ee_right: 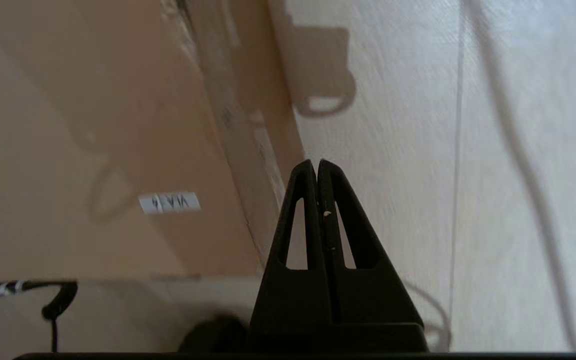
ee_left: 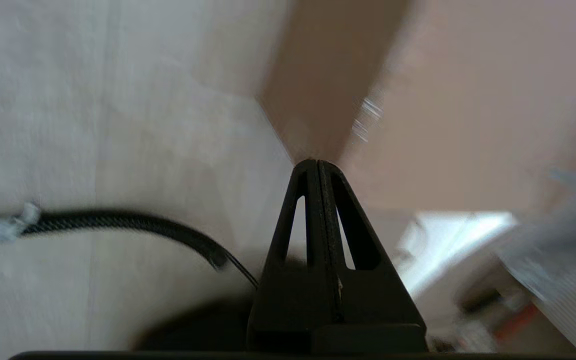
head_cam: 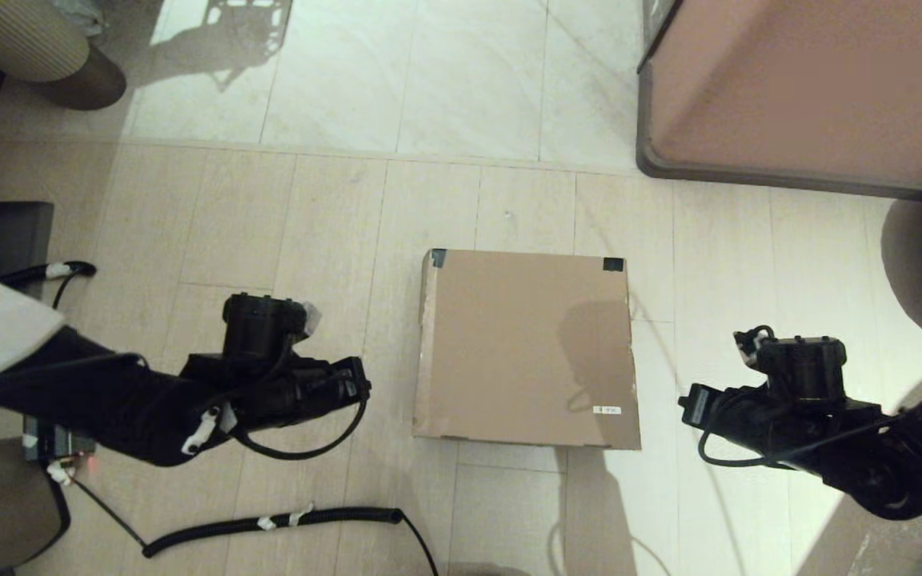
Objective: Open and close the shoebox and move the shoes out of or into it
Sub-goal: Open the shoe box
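Left gripper [ee_left: 318, 167], fingers pressed together, empty, arm reaching in low from the left. Right gripper [ee_right: 318, 167], fingers likewise pressed together, empty, arm reaching in from the right.

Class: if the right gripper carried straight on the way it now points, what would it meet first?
Probably the floor: the shut right gripper aims down beside the shoebox, though it might graze the near side wall.

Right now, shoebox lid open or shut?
Shut. The shoebox lid lies flat over the whole top in the head view, taped corners and white label facing up, with no gap showing. Contents cannot be seen.
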### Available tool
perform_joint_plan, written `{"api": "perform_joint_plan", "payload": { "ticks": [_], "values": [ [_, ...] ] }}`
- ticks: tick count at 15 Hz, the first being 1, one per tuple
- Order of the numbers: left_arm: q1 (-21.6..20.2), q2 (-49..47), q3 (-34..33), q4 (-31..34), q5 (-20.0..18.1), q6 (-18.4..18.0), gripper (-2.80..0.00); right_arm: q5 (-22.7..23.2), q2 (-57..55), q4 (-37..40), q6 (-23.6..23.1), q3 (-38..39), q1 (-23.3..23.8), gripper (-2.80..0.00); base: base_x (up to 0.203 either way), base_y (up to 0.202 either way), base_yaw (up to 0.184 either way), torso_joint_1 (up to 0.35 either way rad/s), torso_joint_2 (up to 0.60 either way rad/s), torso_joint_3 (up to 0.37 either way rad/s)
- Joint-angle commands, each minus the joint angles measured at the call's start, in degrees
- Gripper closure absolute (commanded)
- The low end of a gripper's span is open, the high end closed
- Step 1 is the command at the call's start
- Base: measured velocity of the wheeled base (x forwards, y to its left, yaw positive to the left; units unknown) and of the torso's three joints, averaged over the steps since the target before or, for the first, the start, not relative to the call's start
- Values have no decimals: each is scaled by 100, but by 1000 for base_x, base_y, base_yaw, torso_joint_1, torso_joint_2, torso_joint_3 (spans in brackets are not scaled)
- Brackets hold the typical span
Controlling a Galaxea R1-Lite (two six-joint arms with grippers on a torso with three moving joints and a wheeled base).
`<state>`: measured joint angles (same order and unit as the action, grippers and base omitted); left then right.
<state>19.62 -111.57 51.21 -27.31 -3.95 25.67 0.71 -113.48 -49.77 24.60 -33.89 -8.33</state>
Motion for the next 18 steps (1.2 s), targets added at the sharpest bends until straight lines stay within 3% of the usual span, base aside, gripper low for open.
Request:
{"api": "perform_joint_plan", "payload": {
  "ticks": [1,3,15,18],
  "values": [
    [22,-665,240,-121,360,-3,0,-68,-661,-415,-56,-267,-274,0,0,0,0,0,0,0],
    [24,-898,404,-236,542,-9,0,-88,-708,-420,-76,-318,-456,0,0,0,0,0,0,0],
    [25,-1797,1470,-201,616,-18,0,-117,-1274,-429,-77,-706,-449,0,0,0,0,0,0,0],
    [136,-2051,1672,-222,790,22,0,-361,-1308,-451,-87,-600,-393,0,0,0,0,0,0,0]
  ]
}}
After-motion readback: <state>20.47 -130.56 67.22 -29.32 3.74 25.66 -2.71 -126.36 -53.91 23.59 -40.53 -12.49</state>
